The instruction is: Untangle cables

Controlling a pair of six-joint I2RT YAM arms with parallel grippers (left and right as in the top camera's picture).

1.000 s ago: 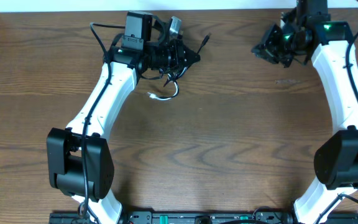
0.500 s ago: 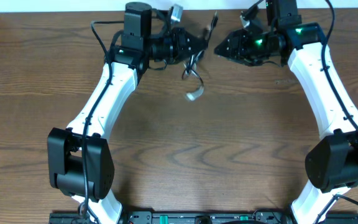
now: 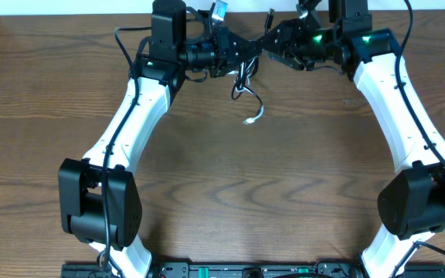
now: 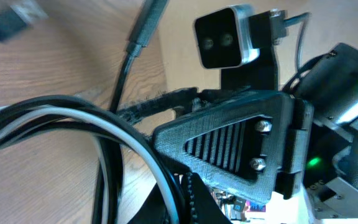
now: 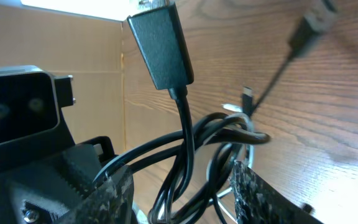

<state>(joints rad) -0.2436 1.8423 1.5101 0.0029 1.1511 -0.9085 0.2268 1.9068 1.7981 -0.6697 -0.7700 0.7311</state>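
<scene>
Black cable (image 5: pixel 184 124) and white cable (image 4: pixel 73 116) loop together in one tangle (black plug (image 5: pixel 160 46) sticking out), white end (image 3: pixel 251 120) trailing loose.

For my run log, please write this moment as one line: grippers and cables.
left gripper: shut on cables | right gripper: open around cables | cables: tangled | untangling: not done
</scene>
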